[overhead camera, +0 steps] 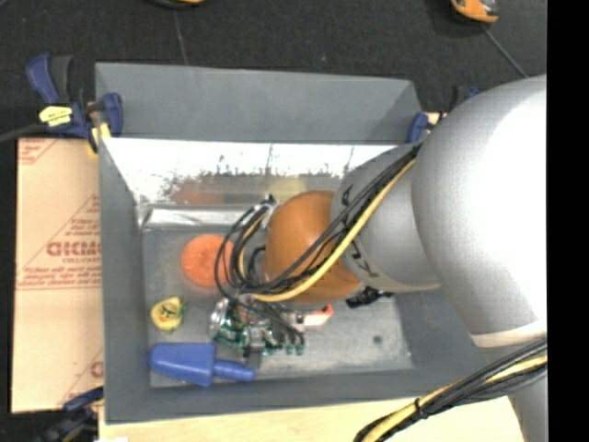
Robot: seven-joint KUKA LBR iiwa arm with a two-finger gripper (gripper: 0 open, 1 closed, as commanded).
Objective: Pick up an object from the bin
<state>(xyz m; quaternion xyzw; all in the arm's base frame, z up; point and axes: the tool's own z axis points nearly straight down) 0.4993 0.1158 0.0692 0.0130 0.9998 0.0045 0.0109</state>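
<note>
The arm (460, 210) fills the right of the frame and reaches down-left into the grey bin (258, 109), its orange wrist cover (304, 233) and looped cables hanging over the middle of the floor. The claw (253, 331) sits low at the lower middle of the bin. Whether it is open or closed I cannot tell, as the wrist and wiring hide its tips, and nothing can be seen gripped in it.

By my reading the pick is not yet done. The claw is down among the things, but grasping and lifting are left.

Four loose things show, one of each:
- an orange ball (195, 261) at centre left
- a blue cone-shaped piece (189, 361) lying at lower left, its narrow end just beside the claw and so the likeliest target
- a small yellow round thing (167, 313) between those two
- a tiny white-and-red bit (317, 316) right of the claw
</note>
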